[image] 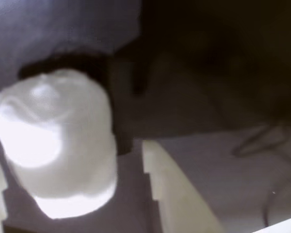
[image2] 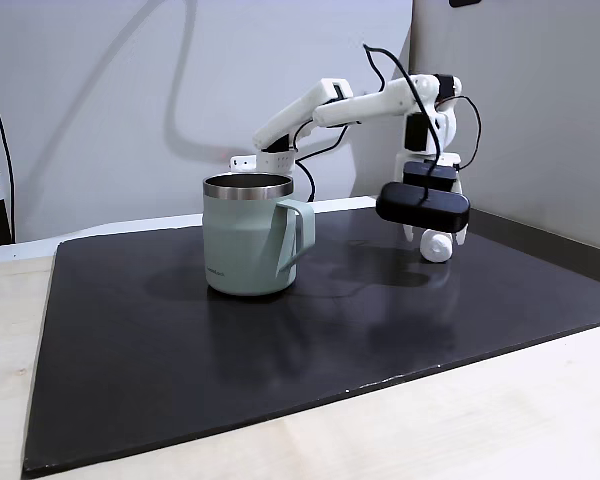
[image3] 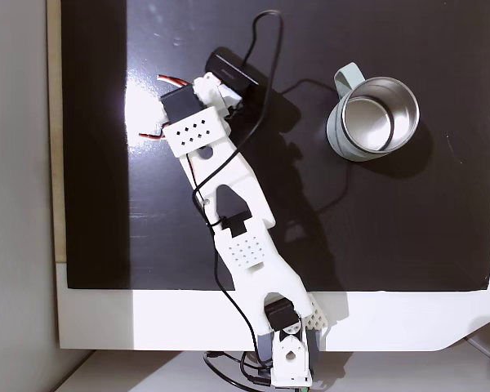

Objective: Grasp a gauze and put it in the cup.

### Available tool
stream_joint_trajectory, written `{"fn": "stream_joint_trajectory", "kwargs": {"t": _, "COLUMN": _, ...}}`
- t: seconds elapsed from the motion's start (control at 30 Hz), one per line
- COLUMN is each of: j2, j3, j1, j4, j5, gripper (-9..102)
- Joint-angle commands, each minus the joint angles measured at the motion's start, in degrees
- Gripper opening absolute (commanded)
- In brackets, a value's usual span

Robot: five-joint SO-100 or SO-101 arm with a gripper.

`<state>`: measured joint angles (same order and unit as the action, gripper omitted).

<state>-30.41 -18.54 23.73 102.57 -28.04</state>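
On the left of the wrist view sits the gauze [image: 58, 145], a soft white roll with a round, bumpy top, bright and a bit blurry. Cream plastic fingers [image: 174, 189] stand on each side of it: one thick wedge just to its right and a thin bit at the far left edge. The gripper [image: 70, 194] is open a little wider than the roll, and I cannot tell if the fingers touch it yet. Dark mat [image: 233, 179] shows under the fingers, smooth and a little shiny.

Toward the middle left of the side fixed view stands the cup [image2: 248, 240]. It is a pale green mug with a shiny steel rim, a loop handle on its right side, and tiny dark letters near the bottom. It stands upright on the flat black mat [image2: 180, 360], which lies on a light wooden table [image2: 500, 420]. Well to the right of the cup, the gauze [image2: 437, 246] shows as a small white lump low on the mat, under the black wrist block.

The white arm [image2: 380, 100] reaches out from the back, bends at the elbow and points its gripper [image2: 438, 240] straight down.

From above, the arm [image3: 229, 204] stretches from the bottom of the frame up to the upper left, and the cup [image3: 379, 119] sits at the upper right with its steel inside showing.
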Motion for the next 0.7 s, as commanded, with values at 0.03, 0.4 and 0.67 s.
{"fn": "stream_joint_trajectory", "kwargs": {"t": 0.03, "j2": 0.62, "j3": 4.57, "j1": 1.58, "j4": 0.44, "j5": 0.44, "gripper": 30}}
{"fn": "stream_joint_trajectory", "kwargs": {"t": 0.4, "j2": 2.46, "j3": 6.94, "j1": 2.20, "j4": 0.53, "j5": 3.43, "gripper": 2}}
{"fn": "stream_joint_trajectory", "kwargs": {"t": 0.67, "j2": 0.97, "j3": 6.77, "j1": 1.93, "j4": 0.70, "j5": 3.69, "gripper": 1}}
